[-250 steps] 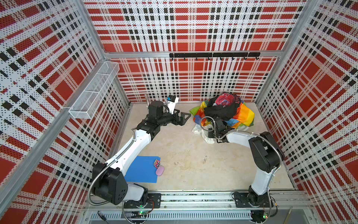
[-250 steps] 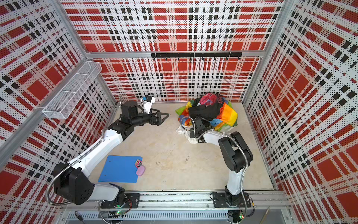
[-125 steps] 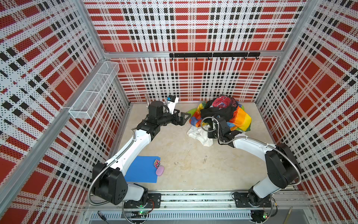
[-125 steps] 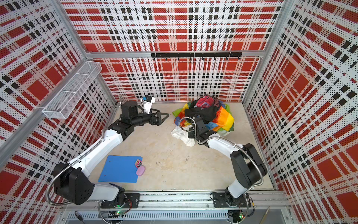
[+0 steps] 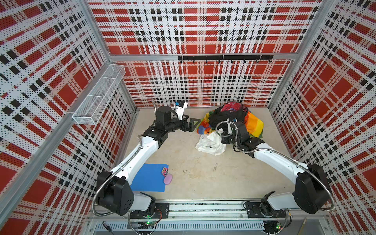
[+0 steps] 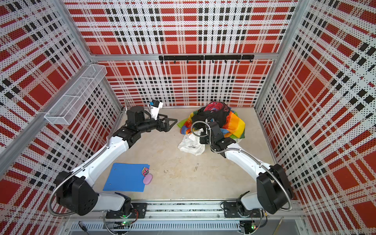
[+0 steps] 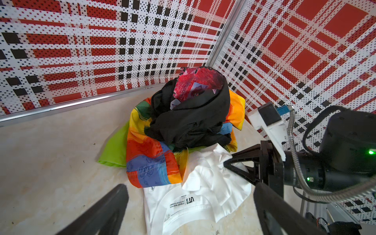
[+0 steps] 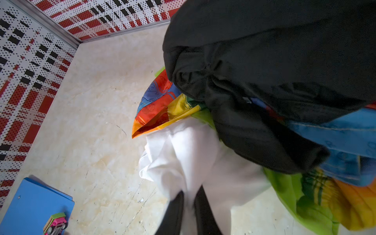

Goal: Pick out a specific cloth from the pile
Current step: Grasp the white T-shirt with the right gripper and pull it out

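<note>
1. Dragging toward 6 o'clock, your right claw (image 8: pixel 190 192) is clenched on a bunched fold of the white cloth (image 5: pixel 209 145). The right wrist view shows fabric pinched between its two fingers.
2. A second ago only a scrap of the cloth peeped out beneath the pile (image 5: pixel 252 124). Now a broad sheet with dark lettering lies on the tabletop (image 5: pixel 203 179) at the pile's 7 o'clock.
3. The pile has kept roughly its place at 1 o'clock on the tabletop, with the black garment (image 7: pixel 189 120) on top.
4. The cloth's far edge appears tucked under the rainbow patchwork (image 7: pixel 146 162), so I judge the extraction well along but unfinished.
5. Your left claw (image 5: pixel 192 125) hangs released, jaws wide, at the pile's 9 o'clock. It is unchanged and holds nothing.
6. Expect the rainbow piece to trail along if you pull further. The left claw could pin the pile.
</note>
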Controlling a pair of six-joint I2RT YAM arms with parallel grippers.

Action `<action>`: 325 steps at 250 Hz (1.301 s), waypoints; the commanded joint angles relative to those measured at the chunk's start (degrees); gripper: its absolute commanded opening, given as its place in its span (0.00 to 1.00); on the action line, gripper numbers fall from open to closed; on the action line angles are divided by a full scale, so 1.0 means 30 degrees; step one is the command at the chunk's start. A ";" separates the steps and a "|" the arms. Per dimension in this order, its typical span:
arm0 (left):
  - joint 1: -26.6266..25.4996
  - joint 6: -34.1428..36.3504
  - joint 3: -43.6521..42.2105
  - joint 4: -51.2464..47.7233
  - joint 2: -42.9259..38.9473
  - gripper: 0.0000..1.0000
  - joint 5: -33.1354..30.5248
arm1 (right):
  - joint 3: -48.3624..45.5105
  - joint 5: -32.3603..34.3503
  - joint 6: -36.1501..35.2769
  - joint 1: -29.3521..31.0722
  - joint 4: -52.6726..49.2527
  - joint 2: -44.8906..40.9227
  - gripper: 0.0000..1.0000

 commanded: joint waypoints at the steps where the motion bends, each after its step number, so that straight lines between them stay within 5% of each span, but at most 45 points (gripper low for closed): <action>1: -0.0107 0.0096 -0.0131 0.0438 -0.0646 0.99 -0.0078 | 0.0834 -0.0006 -0.0231 0.0182 0.0768 -0.1169 0.03; 222: -0.0704 0.0294 -0.0043 0.0268 -0.0403 0.99 -0.0258 | 0.3190 -0.0251 -0.0961 0.0181 -0.0898 -0.4846 0.00; 278: -0.0961 0.0354 -0.0043 0.0187 -0.0197 0.99 -0.0374 | 0.3834 0.4308 -0.0298 0.0081 -0.2841 -0.5502 0.00; 325: -0.1279 0.0369 0.0059 0.0071 0.0119 0.99 -0.0343 | 0.3671 0.5761 -0.0055 -0.0114 -0.3395 -0.5822 0.00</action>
